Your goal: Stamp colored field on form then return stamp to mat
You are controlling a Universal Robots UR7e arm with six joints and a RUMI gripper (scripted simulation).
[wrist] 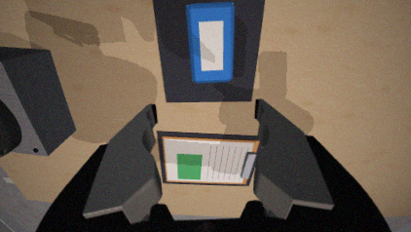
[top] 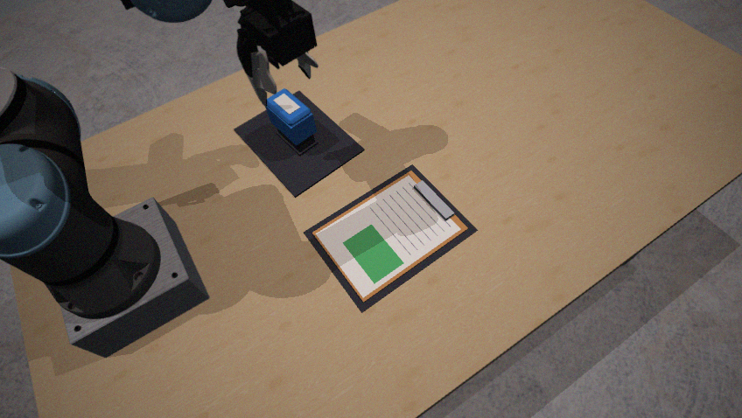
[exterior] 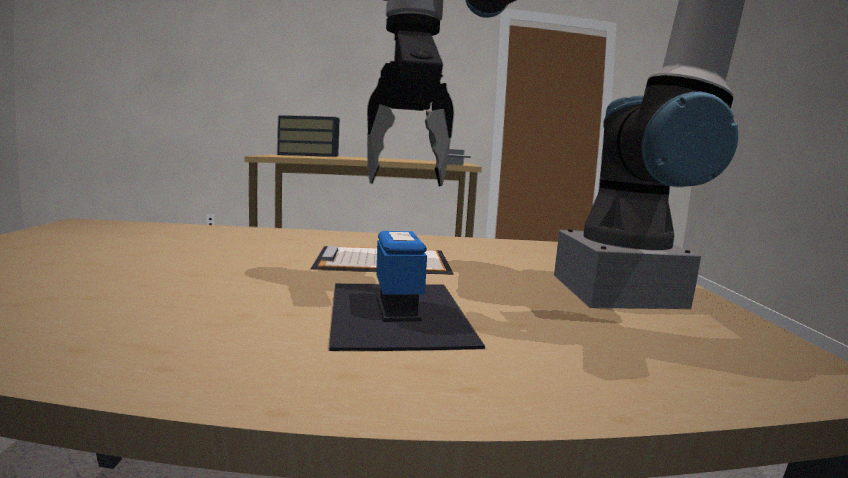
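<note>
The blue stamp [top: 290,116] with a white label on top stands upright on the dark mat [top: 297,142]. It also shows in the exterior view [exterior: 401,274] and at the top of the wrist view [wrist: 210,42]. My gripper [exterior: 405,176] is open and empty, high above the stamp and roughly over it. The form on its clipboard [top: 389,234] lies beside the mat, with the green field [top: 373,253] at its near end. In the wrist view the form [wrist: 208,159] shows between my fingers.
The robot's grey base block [top: 135,280] stands at the table's left. A side table [exterior: 362,178] with a small drawer box [exterior: 308,135] and a brown door [exterior: 549,130] are in the background, away from the work table.
</note>
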